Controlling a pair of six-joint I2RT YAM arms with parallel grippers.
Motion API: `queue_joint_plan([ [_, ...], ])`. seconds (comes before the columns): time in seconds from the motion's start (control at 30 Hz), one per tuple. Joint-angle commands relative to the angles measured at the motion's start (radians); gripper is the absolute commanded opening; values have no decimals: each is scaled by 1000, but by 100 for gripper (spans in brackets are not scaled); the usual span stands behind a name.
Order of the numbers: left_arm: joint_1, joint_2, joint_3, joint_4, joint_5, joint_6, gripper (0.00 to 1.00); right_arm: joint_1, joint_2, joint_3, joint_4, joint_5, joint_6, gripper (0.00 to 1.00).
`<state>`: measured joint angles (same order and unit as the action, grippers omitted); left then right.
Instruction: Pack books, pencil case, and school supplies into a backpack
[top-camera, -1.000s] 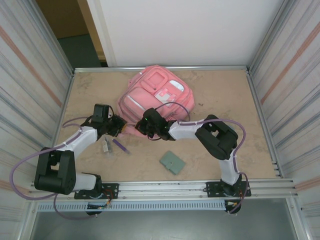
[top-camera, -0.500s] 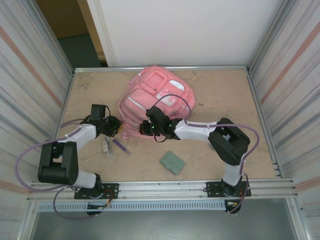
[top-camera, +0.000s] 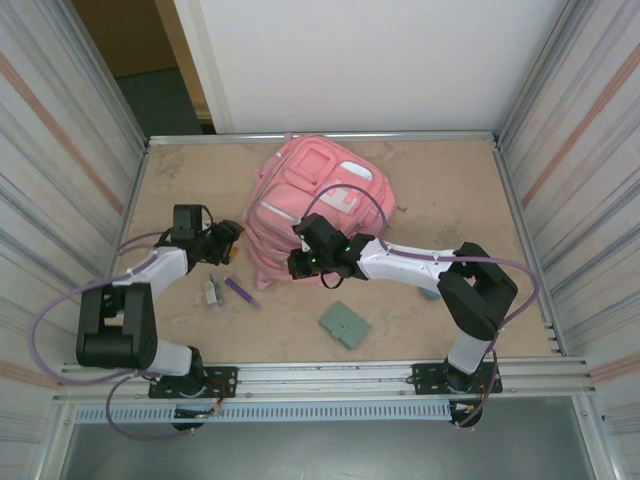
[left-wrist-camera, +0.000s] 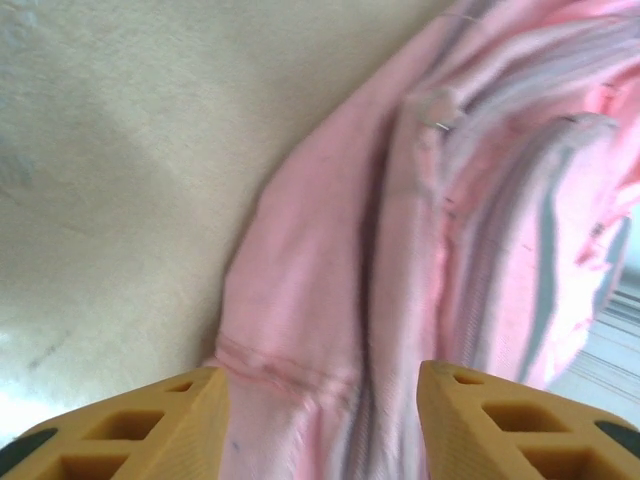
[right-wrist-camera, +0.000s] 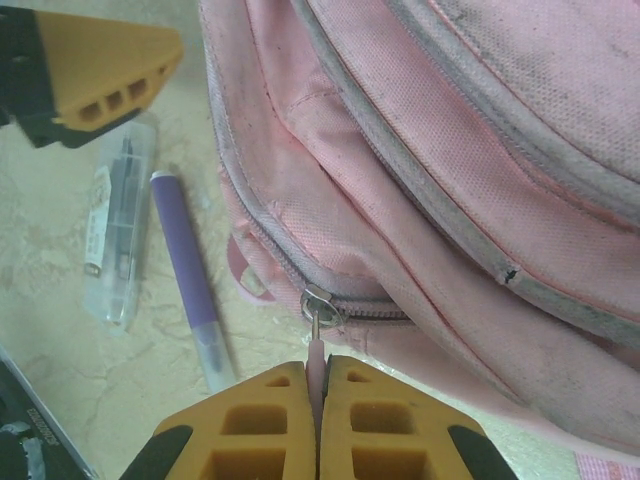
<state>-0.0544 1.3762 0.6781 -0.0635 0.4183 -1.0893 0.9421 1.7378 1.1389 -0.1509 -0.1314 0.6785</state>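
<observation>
The pink backpack (top-camera: 320, 195) is seen lying toward the far middle of the bench (top-camera: 450, 200), front pockets up. The right claw (right-wrist-camera: 318, 368) is set at the backpack's near-left lower edge, its 2 fingers pressed together and clamped on the pink zipper pull (right-wrist-camera: 316, 340), which hangs from the metal slider (right-wrist-camera: 321, 303) of a grey zipper. The left claw (left-wrist-camera: 322, 390) is held at the backpack's left side with its 2 orange fingers apart; pink fabric is seen between and beyond them, and nothing is gripped. On the bare bench just left of the right claw, the purple pen (top-camera: 240, 292) is laid beside a small clear packet (top-camera: 211, 291) with a grey-white stick inside, both near the backpack's edge. The sage-green folder (top-camera: 345, 325) is laid flat nearer the arm bases, well apart from the backpack.
</observation>
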Motion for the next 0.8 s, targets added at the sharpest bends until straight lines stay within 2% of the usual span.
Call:
queue_joint_plan([
  [0.0,-57,-116,-30,-52,-51,-31,54,-2,-50,7,22,-20,-45,0],
  [0.2,-176,-192,-90,19,-140,-69,56,0,-50,16,24,-6,-74,0],
  [0.27,-187,-181,-108,34,-145,-76,55,-1,-46,24,29,-10,-76,0],
  [0.4,-198,-145,-159,133,-110,-139,48,1,-37,42,33,-22,-77,0],
  [0.53,-208,-96,-125,120,-125,-130,44,10,-30,49,38,-31,-71,0],
  [0.77,-256,-12,-50,146,-143,-137,43,23,-34,7,66,-11,-53,0],
])
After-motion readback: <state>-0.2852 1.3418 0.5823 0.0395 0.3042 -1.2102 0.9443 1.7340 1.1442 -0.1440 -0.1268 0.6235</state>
